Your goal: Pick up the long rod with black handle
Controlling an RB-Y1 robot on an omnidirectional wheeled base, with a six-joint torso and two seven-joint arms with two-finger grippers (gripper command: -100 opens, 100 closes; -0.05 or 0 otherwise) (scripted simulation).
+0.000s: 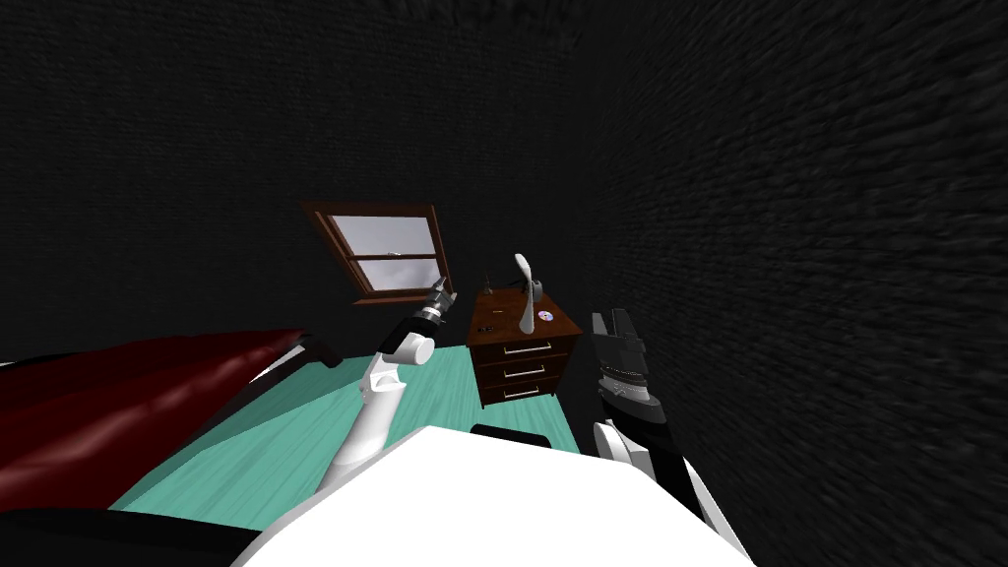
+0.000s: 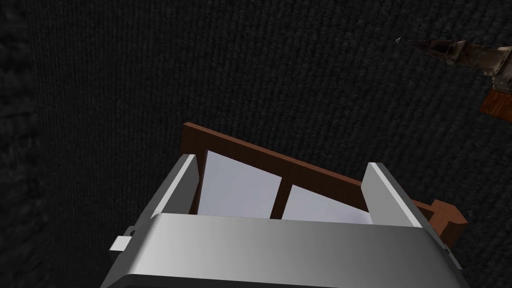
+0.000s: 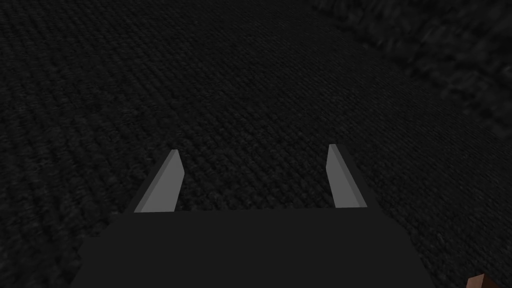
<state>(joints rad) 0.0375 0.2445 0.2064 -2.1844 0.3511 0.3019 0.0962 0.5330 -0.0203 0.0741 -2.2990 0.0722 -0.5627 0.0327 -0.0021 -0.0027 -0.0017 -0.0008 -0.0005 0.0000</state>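
Though too small for detail, the rod (image 1: 496, 312) is seen as a thin sliver atop the nightstand (image 1: 522, 376) in the head view. Up close, a window (image 2: 240, 186) is framed by the spread left gripper (image 2: 281, 161); the right gripper (image 3: 253, 148) is likewise spread.

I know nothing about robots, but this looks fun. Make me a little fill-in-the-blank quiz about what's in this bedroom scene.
1. The brown nightstand has ___ drawers.
2. The left arm is raised toward the ___ on the wall.
3. On both arms, the jaws stand ___, with nothing between them.
4. The bed on the robot's left has a dark ___ cover.

Missing words: three; window; open; red.
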